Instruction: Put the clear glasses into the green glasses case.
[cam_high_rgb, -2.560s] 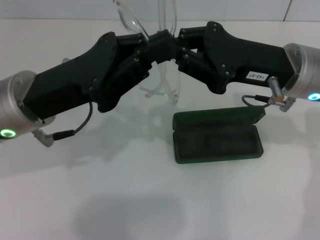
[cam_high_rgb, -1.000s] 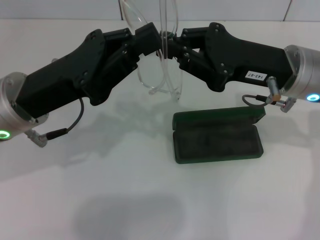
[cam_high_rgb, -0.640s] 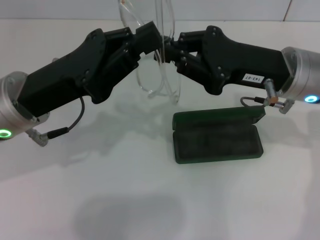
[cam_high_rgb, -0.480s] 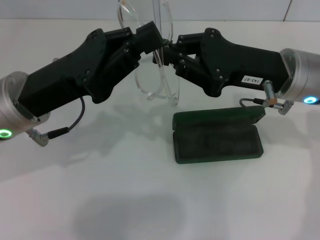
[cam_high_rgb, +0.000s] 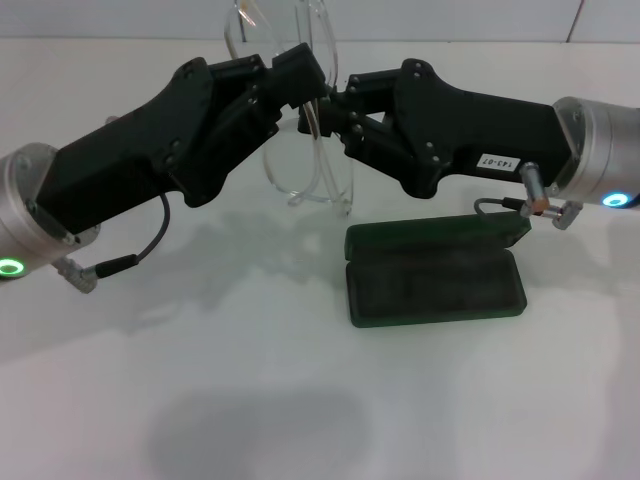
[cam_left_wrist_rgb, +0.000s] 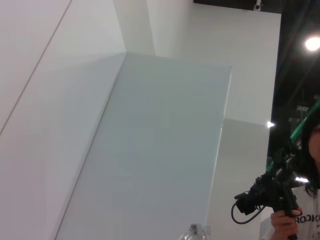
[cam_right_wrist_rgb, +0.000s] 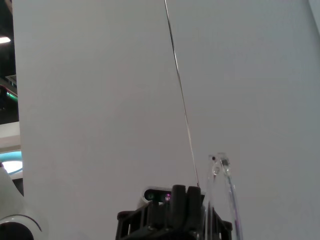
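Glasses: the clear glasses (cam_high_rgb: 305, 150), colourless wraparound plastic, hang upper centre of the head view, held above the table.
Left gripper (cam_high_rgb: 305, 75): clenched on the glasses from the left.
Right gripper (cam_high_rgb: 335, 105): clenched on them from the right.
Case: the dark green glasses case (cam_high_rgb: 435, 272) lies open, centre right, below the glasses.
Change: both grippers have drifted slightly left; the glasses tilted, likely being folded before going in.
Wrist views: the right wrist view shows a clear arm tip (cam_right_wrist_rgb: 220, 162) pointing up; the case is absent there.
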